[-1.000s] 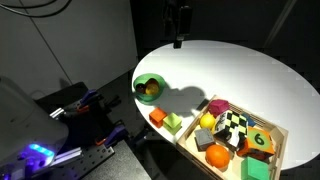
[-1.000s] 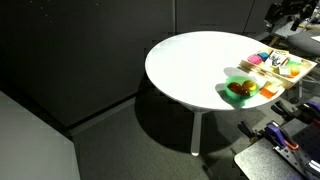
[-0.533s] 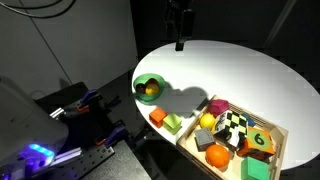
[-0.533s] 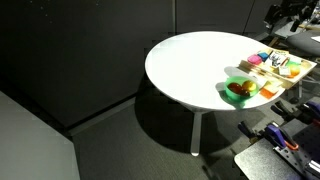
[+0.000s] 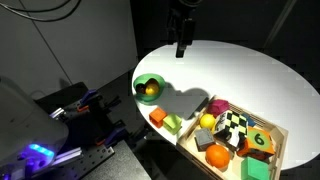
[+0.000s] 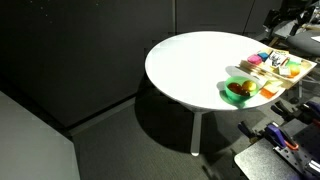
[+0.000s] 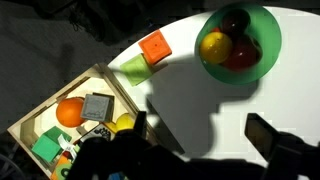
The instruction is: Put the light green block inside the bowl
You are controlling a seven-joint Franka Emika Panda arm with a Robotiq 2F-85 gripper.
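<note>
The light green block (image 5: 174,123) lies on the white round table next to an orange cube (image 5: 158,117), near the table's edge; in the wrist view the block (image 7: 132,69) lies beside the orange cube (image 7: 154,46). The green bowl (image 5: 149,88) holds toy fruit; it also shows in the wrist view (image 7: 238,41) and in an exterior view (image 6: 239,89). My gripper (image 5: 181,45) hangs high above the table, apart from block and bowl. In the wrist view its fingers stand wide apart with nothing between them (image 7: 203,132).
A wooden tray (image 5: 270,155) holds several toys, among them a dark green block (image 5: 260,140) and an orange ball (image 5: 217,155); it also shows in the wrist view (image 7: 70,88). The white table (image 5: 250,75) is bare at the far side.
My gripper has come down a little toward the table over the last second. Block, bowl and tray have not moved.
</note>
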